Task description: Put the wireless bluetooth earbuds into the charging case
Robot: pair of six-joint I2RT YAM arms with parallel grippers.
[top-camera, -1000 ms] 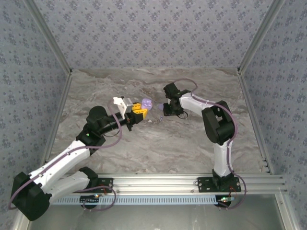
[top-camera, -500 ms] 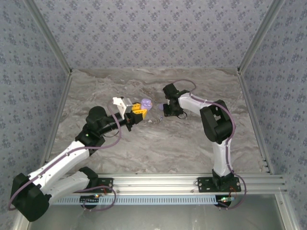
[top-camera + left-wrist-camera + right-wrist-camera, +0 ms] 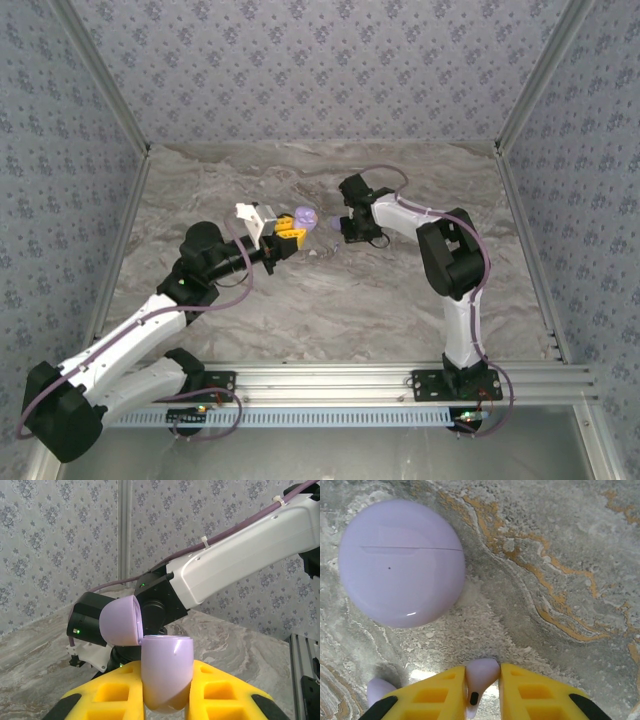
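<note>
Compared with one second ago, the right arm (image 3: 455,255) has drawn its elbow slightly inward, and the right gripper (image 3: 482,682) has closed to pinch a lilac earbud (image 3: 481,672) between its fingertips. The left gripper (image 3: 167,690) stays clamped on an open lilac charging case (image 3: 167,672), its lid (image 3: 120,622) hinged back. Both arms reach inward, the left tool level, the right one pointing down at the table. Ahead of the right fingertips a closed lilac case (image 3: 402,562) lies on the table (image 3: 570,555). A second bud (image 3: 379,689) lies just outside one finger.
</note>
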